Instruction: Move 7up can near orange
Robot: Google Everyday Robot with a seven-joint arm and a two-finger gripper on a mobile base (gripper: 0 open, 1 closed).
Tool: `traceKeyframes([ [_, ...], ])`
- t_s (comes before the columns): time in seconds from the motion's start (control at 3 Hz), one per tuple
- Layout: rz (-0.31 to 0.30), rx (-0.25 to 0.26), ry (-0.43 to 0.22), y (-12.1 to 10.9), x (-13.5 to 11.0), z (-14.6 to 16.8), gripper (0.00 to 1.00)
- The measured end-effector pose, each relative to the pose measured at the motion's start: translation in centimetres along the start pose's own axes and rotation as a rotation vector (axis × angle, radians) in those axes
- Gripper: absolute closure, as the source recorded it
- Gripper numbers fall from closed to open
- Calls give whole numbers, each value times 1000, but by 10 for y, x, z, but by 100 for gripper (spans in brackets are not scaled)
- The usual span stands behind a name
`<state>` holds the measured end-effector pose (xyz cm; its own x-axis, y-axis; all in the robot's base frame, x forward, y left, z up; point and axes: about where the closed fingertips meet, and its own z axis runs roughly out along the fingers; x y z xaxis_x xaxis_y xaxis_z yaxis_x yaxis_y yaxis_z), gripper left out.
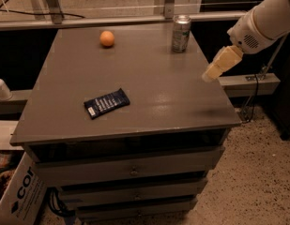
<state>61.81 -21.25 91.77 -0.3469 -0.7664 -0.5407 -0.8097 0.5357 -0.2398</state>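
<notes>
The hand (211, 74) hangs at the right edge of the grey tabletop (154, 74), at the end of a white arm (264, 20) that reaches in from the upper right. It slants down and to the left, and its pale tip shows against the tabletop's right rim. Whether the hand is open or closed cannot be told from this view, and nothing shows in its hold. The 7up can (181, 33) stands upright near the back edge of the tabletop, toward the right corner, farther back than the hand and apart from it. The orange (107, 38) also rests near the back edge, to the left of the can and well apart from it, with bare tabletop between them. A dark-blue snack wrapper (107, 103) lies flat and slightly askew nearer the front, left of centre. Under the tabletop sits a stack of drawers (130, 168), and a cardboard box (20, 196) stands on the speckled floor at the lower left.
</notes>
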Motion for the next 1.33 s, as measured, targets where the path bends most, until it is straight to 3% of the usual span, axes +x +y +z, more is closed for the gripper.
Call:
traceKeyframes([
  [0.67, 20, -17, -27, 2, 1, 11, 0],
  [1.33, 125, 20, -184, -27, -2, 51, 0],
])
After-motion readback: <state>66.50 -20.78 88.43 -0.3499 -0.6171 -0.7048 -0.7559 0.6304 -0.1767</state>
